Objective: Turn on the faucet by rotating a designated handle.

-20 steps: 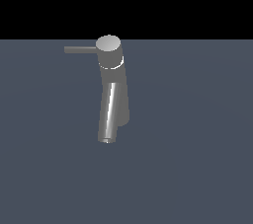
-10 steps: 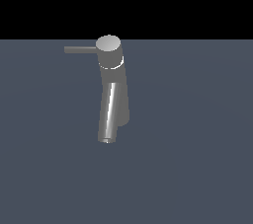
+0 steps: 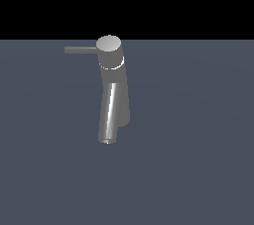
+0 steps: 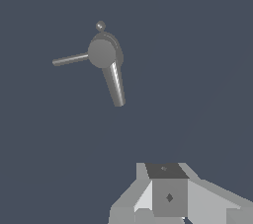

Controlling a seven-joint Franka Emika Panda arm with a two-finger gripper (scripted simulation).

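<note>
- Faucet (image 3: 113,95) stands a little left of the middle of the exterior view, on a flat dark blue-grey floor (image 3: 198,169).
- It is grey and looks like metal.
- Its round cap (image 3: 109,44) sits on top, near the line where the floor meets the black background (image 3: 127,1).
- Below the cap, the upright body goes down toward the floor.
- The shiny spout (image 3: 109,115) slants down in front of the body, and its open end is low, a bit below the middle of the frame.
- The handle (image 3: 80,49) is a thin straight rod, much thinner than the spout.
- It sticks out flat from the cap toward the exterior view's left and touches the cap at one end.
- In the wrist view the faucet (image 4: 106,57) is seen from above, in the upper left part of the frame.
- There the cap (image 4: 101,53) looks like a grey disc, the handle (image 4: 70,59) points one way and the spout (image 4: 114,86) points another way.
- A small round knob (image 4: 101,25) shows just beside the cap, on the side away from the spout.
- The gripper (image 4: 168,203) shows only in the wrist view, as white and grey blocks at the bottom edge of the frame.
- It is well apart from the faucet and touches nothing.
- It holds nothing that can be seen.
- Its fingertips are cut off by the edge of the frame, so one cannot tell how wide it is spread.
- No arm shows in the exterior view.
</note>
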